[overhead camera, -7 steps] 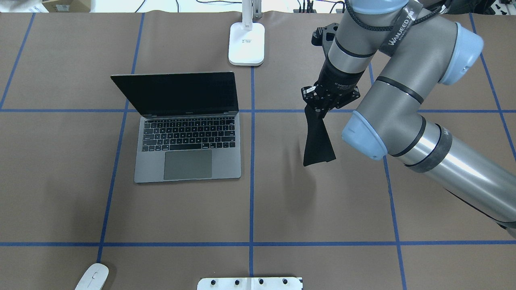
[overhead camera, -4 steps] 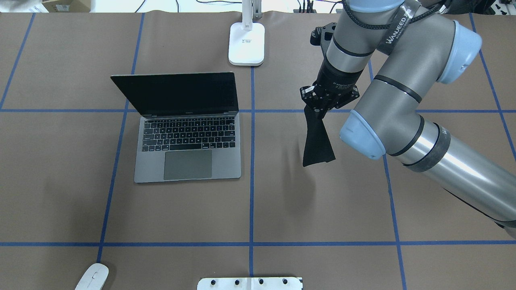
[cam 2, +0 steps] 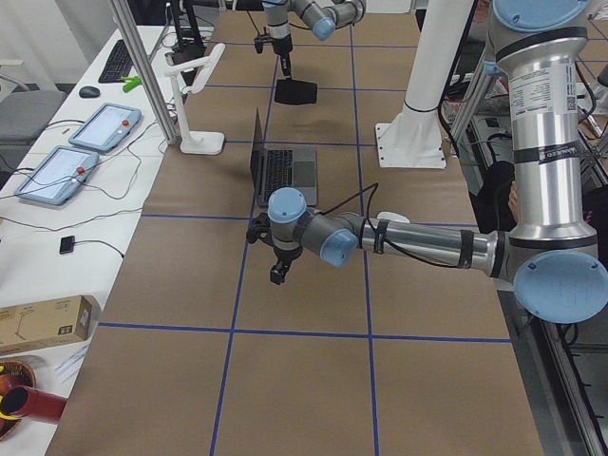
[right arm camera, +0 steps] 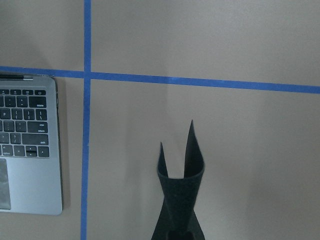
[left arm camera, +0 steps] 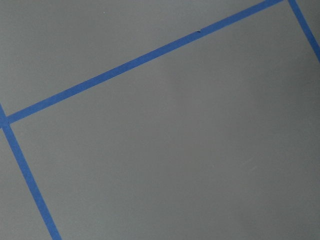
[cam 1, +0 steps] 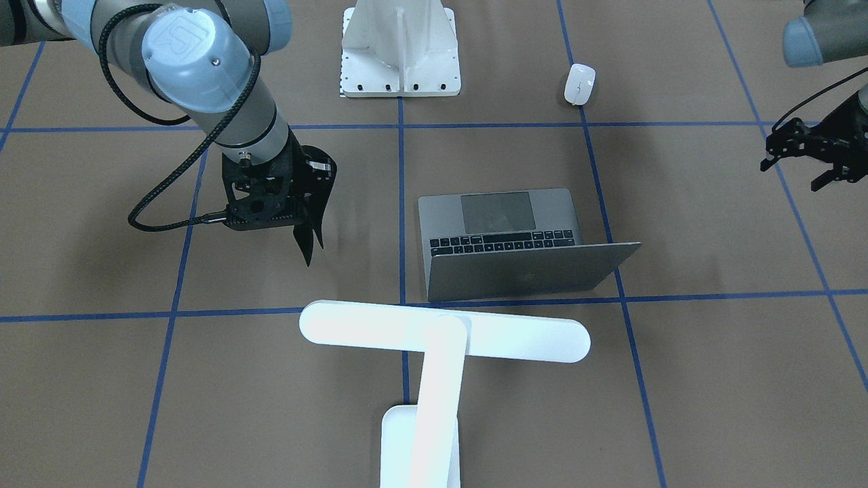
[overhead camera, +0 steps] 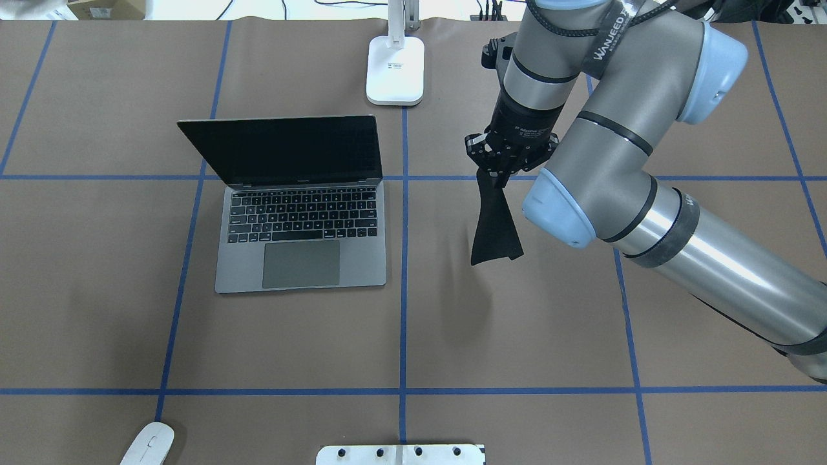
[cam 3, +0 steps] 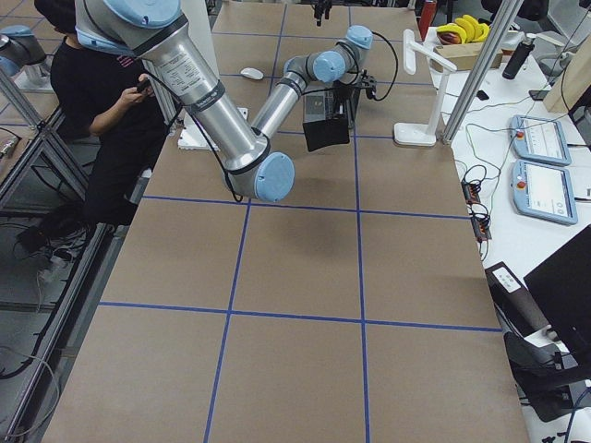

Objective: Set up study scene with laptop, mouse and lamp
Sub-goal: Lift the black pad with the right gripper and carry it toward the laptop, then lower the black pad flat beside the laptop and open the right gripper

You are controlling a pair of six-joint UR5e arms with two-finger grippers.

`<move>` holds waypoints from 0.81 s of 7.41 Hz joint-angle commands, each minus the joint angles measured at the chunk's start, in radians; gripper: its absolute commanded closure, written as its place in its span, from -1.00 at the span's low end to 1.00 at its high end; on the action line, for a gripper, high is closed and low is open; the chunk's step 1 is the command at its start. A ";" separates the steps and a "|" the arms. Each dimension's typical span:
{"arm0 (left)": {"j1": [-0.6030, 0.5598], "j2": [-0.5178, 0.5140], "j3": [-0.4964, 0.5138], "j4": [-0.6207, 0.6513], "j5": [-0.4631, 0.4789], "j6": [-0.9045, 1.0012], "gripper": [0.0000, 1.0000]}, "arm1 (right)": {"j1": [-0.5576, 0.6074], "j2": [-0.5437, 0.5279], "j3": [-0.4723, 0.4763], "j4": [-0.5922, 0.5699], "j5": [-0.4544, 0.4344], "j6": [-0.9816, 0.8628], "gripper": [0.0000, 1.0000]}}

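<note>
Since the right gripper [overhead camera: 496,181] is clamped on the top edge of a flat black rectangular mat [overhead camera: 495,232] hanging lengthwise downward, the open slim grey-silver metal laptop [overhead camera: 303,258] lies to its left, hinge running side to side. Well off the laptop's near-left corner, the small glossy white oval mouse [overhead camera: 148,444] sits closer to the left gripper [cam 1: 790,176], apparently spread and empty. Right wrist points straight down.

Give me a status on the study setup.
Done: the laptop stands open on the table, the lamp upright behind it. In hand: the right gripper is shut on a black mat that hangs above the table beside the laptop. Left: laying the mat down, and the mouse, which lies untouched at the table's near edge, far from the laptop. The left gripper is open and empty.
</note>
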 commanded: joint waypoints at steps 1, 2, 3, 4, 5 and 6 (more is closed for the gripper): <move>0.000 0.000 0.003 0.001 0.000 0.000 -1.00 | -0.001 0.010 -0.010 -0.010 0.002 0.003 0.71; 0.000 0.000 -0.001 0.000 0.000 0.000 -1.00 | -0.004 0.001 -0.009 -0.007 -0.004 -0.008 -0.98; 0.000 0.000 -0.002 0.001 0.000 -0.001 -1.00 | -0.004 -0.001 -0.009 -0.007 -0.006 -0.008 -1.00; 0.000 -0.002 -0.002 0.000 0.000 -0.003 -1.00 | -0.004 0.001 -0.009 -0.007 -0.006 -0.010 -1.00; 0.000 -0.005 -0.005 -0.001 -0.001 -0.042 -1.00 | -0.002 0.001 -0.009 -0.006 -0.007 -0.011 -1.00; 0.000 -0.008 -0.016 -0.002 0.000 -0.113 -1.00 | -0.002 0.001 -0.007 -0.006 -0.007 -0.013 -1.00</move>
